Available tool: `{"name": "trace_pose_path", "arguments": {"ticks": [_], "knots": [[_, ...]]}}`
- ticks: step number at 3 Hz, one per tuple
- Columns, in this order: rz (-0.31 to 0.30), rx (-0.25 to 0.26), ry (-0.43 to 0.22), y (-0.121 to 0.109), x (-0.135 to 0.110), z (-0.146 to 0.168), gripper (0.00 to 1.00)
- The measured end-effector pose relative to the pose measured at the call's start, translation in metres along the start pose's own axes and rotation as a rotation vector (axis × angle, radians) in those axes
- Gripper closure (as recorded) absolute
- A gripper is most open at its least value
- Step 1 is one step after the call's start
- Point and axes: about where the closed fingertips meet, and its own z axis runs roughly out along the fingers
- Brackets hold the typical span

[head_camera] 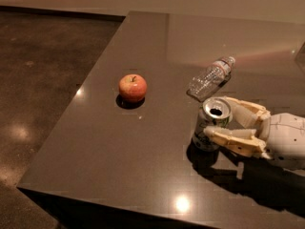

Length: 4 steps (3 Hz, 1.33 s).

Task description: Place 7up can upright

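The 7up can (208,128), white and silver with green print and an open silver top, stands upright on the dark table (143,166) at the right. My gripper (219,118) reaches in from the right edge, and its cream fingers (233,138) sit on either side of the can, one in front and one behind. The fingers are loosening around the can.
A red apple (132,88) sits on the table to the left of the can. A clear plastic water bottle (210,77) lies on its side just behind the can. The table's left and front edges drop to a speckled floor (43,80).
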Motion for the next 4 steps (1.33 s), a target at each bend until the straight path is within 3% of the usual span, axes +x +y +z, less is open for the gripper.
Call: {"name": "trace_pose_path", "arguments": {"ticks": [3, 4], "knots": [[-0.004, -0.013, 0.000, 0.0025, -0.0027, 0.0055, 0.12], [-0.005, -0.017, 0.000, 0.0033, -0.0034, 0.0072, 0.00]]}}
